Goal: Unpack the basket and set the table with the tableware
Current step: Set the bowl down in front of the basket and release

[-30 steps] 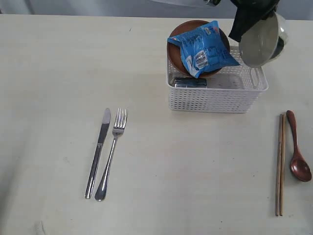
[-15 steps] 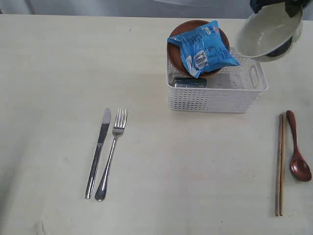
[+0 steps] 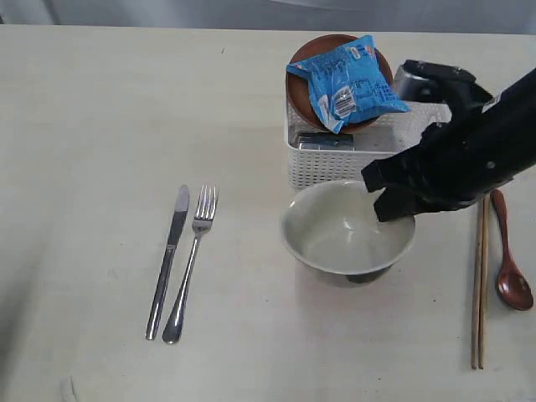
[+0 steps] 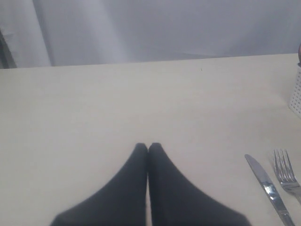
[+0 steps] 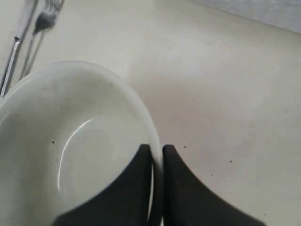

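Right tool [image 5: 157, 149] pinching bowl [image 3: 339, 234] rim; left tool [image 4: 148, 147] closed, empty. Risk: rim grip slips, bowl tips against basket [image 3: 331, 172].

- Table [image 3: 100, 126]: pale cream, faint grain.
- Basket [image 3: 322, 172]: white lattice, near the far edge, right of the middle; the brown plate [image 3: 296, 92] leans in it.
- Bowl [image 3: 347, 234]: grey-green, upright, just before the basket, rim pinched by the right gripper [image 5: 156, 155].
- Knife [image 3: 169, 260], fork [image 3: 191, 268]: side by side, left of the middle.
- Chopsticks [image 3: 479, 285], spoon [image 3: 513, 289]: side by side, far right.
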You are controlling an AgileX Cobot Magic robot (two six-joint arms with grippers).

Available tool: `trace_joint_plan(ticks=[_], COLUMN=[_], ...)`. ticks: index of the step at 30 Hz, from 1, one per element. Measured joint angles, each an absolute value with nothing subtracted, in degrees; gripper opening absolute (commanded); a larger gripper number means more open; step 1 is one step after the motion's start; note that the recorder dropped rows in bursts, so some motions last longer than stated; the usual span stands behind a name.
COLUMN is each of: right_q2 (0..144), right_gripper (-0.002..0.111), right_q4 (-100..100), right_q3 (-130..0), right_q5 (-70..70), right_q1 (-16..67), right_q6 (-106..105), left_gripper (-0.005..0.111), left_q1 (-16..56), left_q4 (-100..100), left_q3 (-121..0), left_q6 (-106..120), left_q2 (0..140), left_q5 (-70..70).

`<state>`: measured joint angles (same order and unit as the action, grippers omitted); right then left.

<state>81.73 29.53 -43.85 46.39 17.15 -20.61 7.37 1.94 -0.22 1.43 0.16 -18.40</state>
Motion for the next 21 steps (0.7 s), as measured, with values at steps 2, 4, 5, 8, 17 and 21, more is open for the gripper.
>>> trace_joint_plan(ticks=[2,4,5,8,17,21], right_q2=[84.6,86.3,86.7,87.8,93.4,94.2], right_gripper=[-0.001,-0.001,-0.001,-0.001,-0.001,-0.001], right_q4=[25.8,16.3,13.9,12.3,19.0,19.2], right_q3=[-43.4,-43.1,-43.1,-43.1,-43.3,-43.5], right_q5=[42.9,39.2,38.0,34.6,30.5,27.9], right_q1=[17.1,17.1,17.1,17.1,22.2,23.5], right_q6=[-20.6,-14.0,-12.1,-10.0,-16.3,-16.5], left_gripper=[0.0,0.0,0.0,0.0,0.0,0.0], left_q1=[7.4,7.4,7.4,7.4,7.4,7.4], left_q4=[1.9,1.9,1.9,1.9,1.9,1.9], left_q3=[-0.2,-0.2,-0.2,-0.2,-0.2,-0.2], left_q6=[1.4,1.4,1.4,1.4,1.4,1.4], left_q2=[0.2,0.2,0.2,0.2,0.2,0.2], left_q5=[-18.4,-18.4,-18.4,-18.4,-18.4,-18.4])
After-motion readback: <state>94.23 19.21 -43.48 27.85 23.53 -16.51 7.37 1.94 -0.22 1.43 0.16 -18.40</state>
